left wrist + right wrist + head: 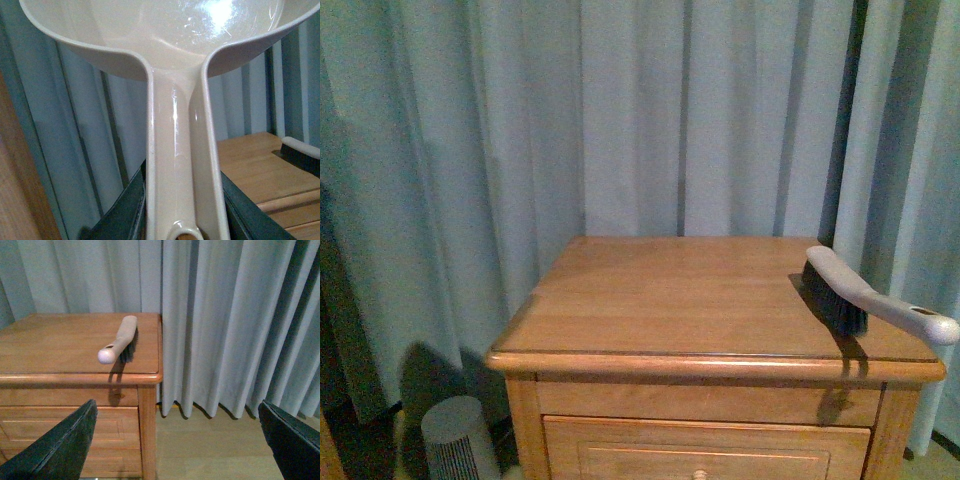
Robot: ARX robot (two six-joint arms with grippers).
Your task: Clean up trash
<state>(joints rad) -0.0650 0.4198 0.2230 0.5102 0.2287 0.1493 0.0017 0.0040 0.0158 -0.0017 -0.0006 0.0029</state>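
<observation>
Trash [218, 14]: whitish wrinkly glinting patch inside dustpan [125, 35] bowl; blurred, outline hard to tell.

I count one brush [842, 288], one dustpan [175, 150], one wooden nightstand [660, 300], two drawers [710, 452], one grey ribbed canister [460, 440].

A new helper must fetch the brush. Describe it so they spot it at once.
Find the wooden cabinet in front of the pale curtain. On its top, along the right edge, lies the brush, handle pointing toward the front right corner. It has a pale back and handle with dark bristles, unlike the grey ribbed cylinder on the floor.
</observation>
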